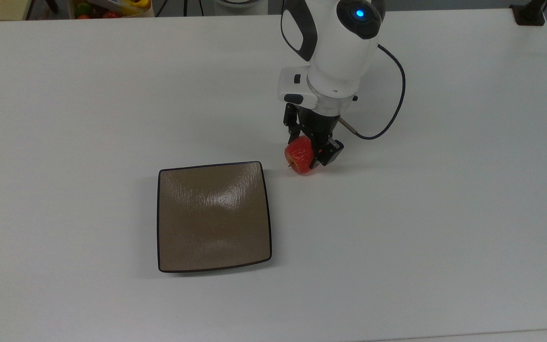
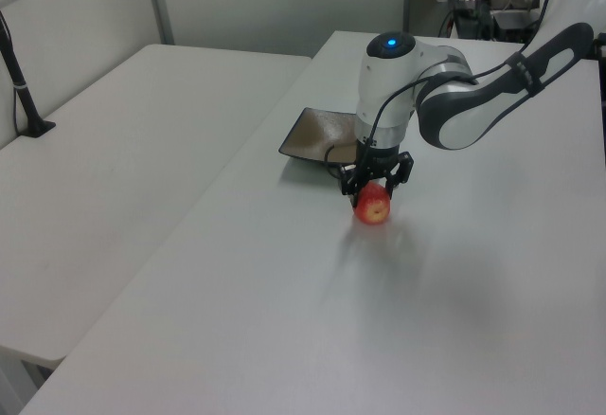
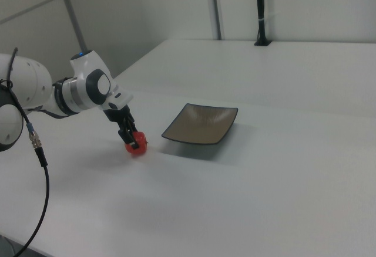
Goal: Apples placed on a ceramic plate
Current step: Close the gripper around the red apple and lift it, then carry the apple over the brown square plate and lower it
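One apple [image 1: 299, 156] sits between end effector [image 1: 312, 151] fingers.

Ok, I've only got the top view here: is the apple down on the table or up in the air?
Observer: Down. In the left view the apple sits on the table, with the gripper low over its top.
Operator: Is the plate flat, or does it have a lip?
Observer: In the right view the ceramic plate is a shallow dish, and its corners curve up off the table.
Operator: Anything tall nearby?
Observer: The right view shows a black post standing upright far behind the plate, well away from the apple.
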You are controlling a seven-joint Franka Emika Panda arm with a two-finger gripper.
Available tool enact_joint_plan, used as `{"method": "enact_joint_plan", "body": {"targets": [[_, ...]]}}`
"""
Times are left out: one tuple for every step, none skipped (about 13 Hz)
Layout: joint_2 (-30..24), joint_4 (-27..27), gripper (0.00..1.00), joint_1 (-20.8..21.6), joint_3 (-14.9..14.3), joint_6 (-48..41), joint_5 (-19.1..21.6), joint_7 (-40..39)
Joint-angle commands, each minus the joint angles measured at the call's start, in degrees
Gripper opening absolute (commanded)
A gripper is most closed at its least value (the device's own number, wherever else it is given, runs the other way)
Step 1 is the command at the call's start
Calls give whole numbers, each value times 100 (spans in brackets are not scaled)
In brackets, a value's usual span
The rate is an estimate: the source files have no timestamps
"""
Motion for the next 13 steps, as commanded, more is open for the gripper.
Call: {"method": "enact_joint_plan", "body": {"targets": [[1, 136, 49, 7, -26, 149, -101, 138], [1, 328, 49, -28, -26, 149, -84, 147], [-33, 382, 49, -81, -26, 140, -66, 147], [-34, 426, 50, -90, -34, 140, -57, 138], [-34, 540, 51, -125, -43, 140, -92, 138], [-42, 602, 51, -177, -52, 140, -101, 138], [-51, 698, 51, -239, -87, 140, -93, 138], [-104, 742, 51, -309, -122, 149, -93, 138], [-121, 752, 51, -379, -131, 149, -93, 138], [-156, 760, 51, -450, -218, 157, -84, 129], [-200, 821, 51, -459, -297, 192, -75, 120], [-201, 865, 51, -477, -403, 306, -49, 103], [-201, 866, 51, -520, -465, 394, -49, 103]]}}
